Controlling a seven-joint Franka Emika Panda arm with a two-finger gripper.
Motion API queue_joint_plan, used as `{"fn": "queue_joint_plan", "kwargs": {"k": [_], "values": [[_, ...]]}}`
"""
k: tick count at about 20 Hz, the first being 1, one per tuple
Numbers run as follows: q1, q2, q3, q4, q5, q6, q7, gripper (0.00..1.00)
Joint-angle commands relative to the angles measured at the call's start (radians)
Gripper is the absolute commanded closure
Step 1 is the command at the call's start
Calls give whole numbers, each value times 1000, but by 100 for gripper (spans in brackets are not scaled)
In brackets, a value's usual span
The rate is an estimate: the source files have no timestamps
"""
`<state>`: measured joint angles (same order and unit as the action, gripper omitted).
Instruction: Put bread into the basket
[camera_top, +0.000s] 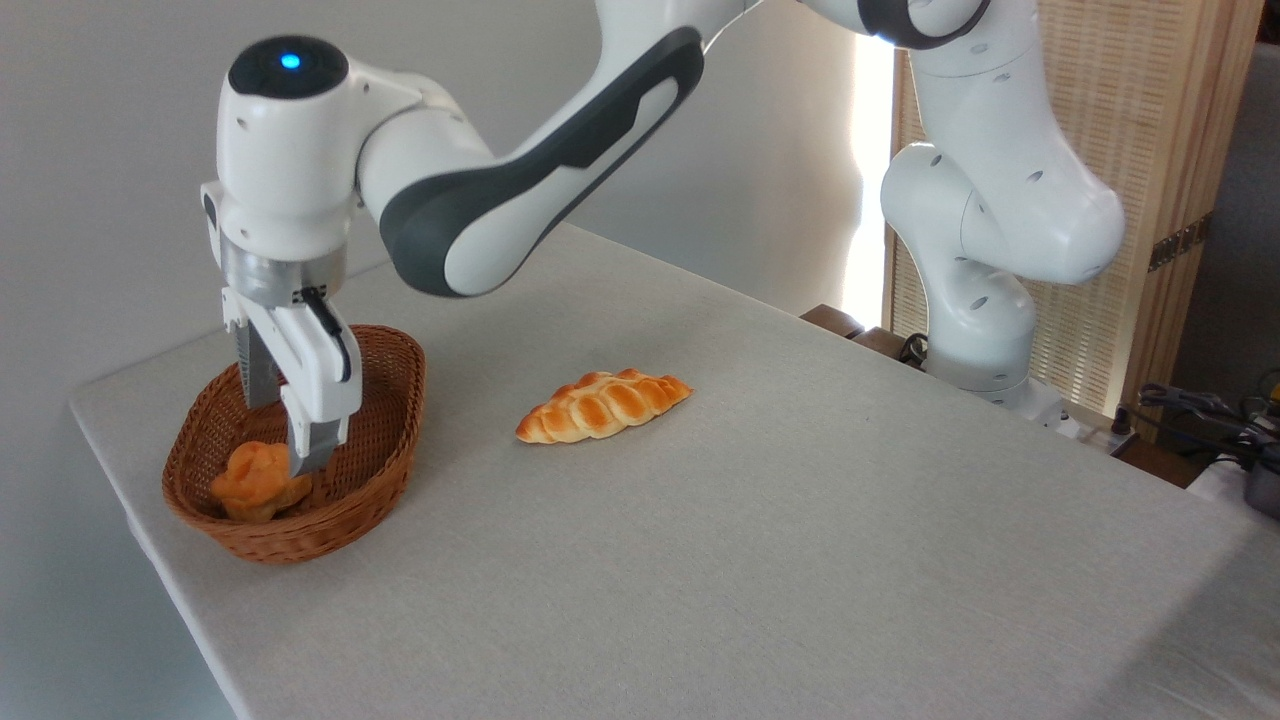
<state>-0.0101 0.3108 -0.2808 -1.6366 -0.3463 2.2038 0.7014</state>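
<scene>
Nearest me, the basket (385, 400) on the tabletop (760, 520) already holds the bun (255, 482), which lies just left of and below my spread hand (285, 430), one finger touching its right side.

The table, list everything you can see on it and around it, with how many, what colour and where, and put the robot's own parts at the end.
Table: one, pale grey cloth-covered, fills the middle.
Basket: one, brown wicker, left end of the table.
Bun: one, orange-golden, inside the basket.
Braided loaf: one, golden, on the table right of the basket.
Slatted screen: one, pale wood, back right.
Cables: several, dark, far right.
Arm: one, white and dark grey.
Gripper: one, white and grey, open, fingers down in the basket by the bun.
</scene>
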Motion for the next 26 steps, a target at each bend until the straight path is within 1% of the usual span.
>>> {"fn": "queue_joint_plan", "kwargs": {"k": [1, 3, 4, 7, 8, 9, 14, 17, 19, 20, 22, 26], "values": [[1, -114, 89, 6, 47, -192, 9, 0], [-1, -168, 127, 6, 82, -287, 32, 0], [-1, -198, 141, 6, 111, -329, 35, 0], [-2, -289, 176, 6, 228, -461, 32, 0], [-4, -300, 190, 6, 243, -496, 30, 0], [-7, -306, 201, 6, 247, -516, 29, 0], [-16, -331, 258, 6, 247, -521, 29, 0], [-30, -337, 305, 6, 248, -547, 36, 0], [-30, -335, 304, 6, 251, -558, 35, 0], [-33, -335, 301, 6, 268, -568, 35, 0], [-51, -334, 293, 6, 328, -584, 33, 0], [-54, -334, 293, 6, 325, -584, 27, 0]]}}
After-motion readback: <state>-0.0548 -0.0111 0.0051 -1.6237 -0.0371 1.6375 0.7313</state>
